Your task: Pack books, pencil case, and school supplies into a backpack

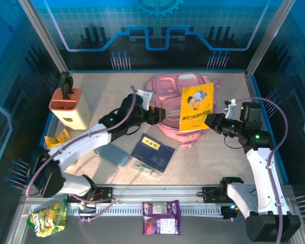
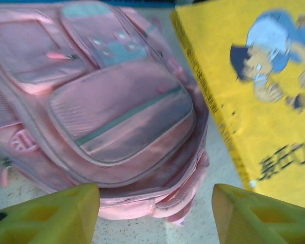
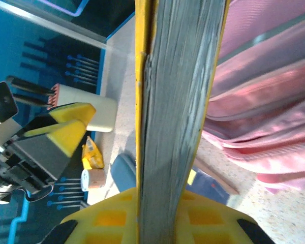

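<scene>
Overhead cam first: the big pink fabric backpack (image 1: 165,86) lies flat at the far middle of the table. The right gripper (image 1: 209,122) is clamped on the near right corner of a thin bright yellow book (image 1: 197,104) with a cartoon picture, holding it up over the backpack's right side. The left gripper (image 1: 160,116) sits at the backpack's near left edge, and I can't tell its finger gap from up here.

Nearer in the same view, a dark navy book (image 1: 152,151) lies flat, with the soft grey-blue pencil case (image 1: 114,154) to its left. A small clear silvery item (image 1: 146,169) sits right at the navy book's near edge. Far left stands a beige orange-topped block (image 1: 68,108), with a yellow foil snack bag (image 1: 56,138) nearer. On the near rail are a green snack bag (image 1: 48,217) and purple snack packets (image 1: 161,216).

The left wrist cam settles the gap: the left gripper (image 2: 155,216) has its yellow fingers (image 2: 46,216) spread wide with nothing between them. The backpack (image 2: 122,112), zipped pockets showing, is just beyond them. The bright yellow book (image 2: 264,101) is to the right, cover facing the camera.

The right wrist cam sees that book (image 3: 180,117) edge-on as a grey page block. The right gripper (image 3: 157,218) has its yellow pads (image 3: 109,218) pressed on both sides. The backpack (image 3: 264,91) is on one side. The left gripper (image 3: 66,127), the block (image 3: 89,109) and the pencil case (image 3: 124,170) are on the other.
</scene>
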{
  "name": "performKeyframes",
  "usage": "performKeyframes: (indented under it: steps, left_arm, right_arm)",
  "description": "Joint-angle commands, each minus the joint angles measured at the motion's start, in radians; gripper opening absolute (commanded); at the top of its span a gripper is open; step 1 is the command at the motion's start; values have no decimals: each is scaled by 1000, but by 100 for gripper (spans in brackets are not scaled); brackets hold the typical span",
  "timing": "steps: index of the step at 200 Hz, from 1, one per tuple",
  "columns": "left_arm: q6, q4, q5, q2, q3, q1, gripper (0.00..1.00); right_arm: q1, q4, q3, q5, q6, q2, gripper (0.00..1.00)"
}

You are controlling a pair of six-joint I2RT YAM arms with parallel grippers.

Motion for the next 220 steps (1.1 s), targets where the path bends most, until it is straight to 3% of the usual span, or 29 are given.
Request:
performKeyframes:
  steps: [1, 91, 153, 208, 220]
  left_arm:
    - [254, -49, 95, 89, 86, -26, 61]
    - [490, -75, 174, 437, 360, -62, 66]
    - [591, -229, 116, 623, 559, -85, 67]
    - [607, -302, 111, 750, 682, -94, 66]
    - [606, -295, 68, 770, 694, -94, 64]
  right_arm:
    - [-70, -69, 6, -30, -74, -36, 15]
    - [-206, -85, 3, 55, -61, 1, 16]
    - [-258, -51, 7, 95, -34, 34, 18]
    - [-265, -27, 7, 84, -25, 54, 19]
    - [-264, -31, 11, 76, -29, 64, 18]
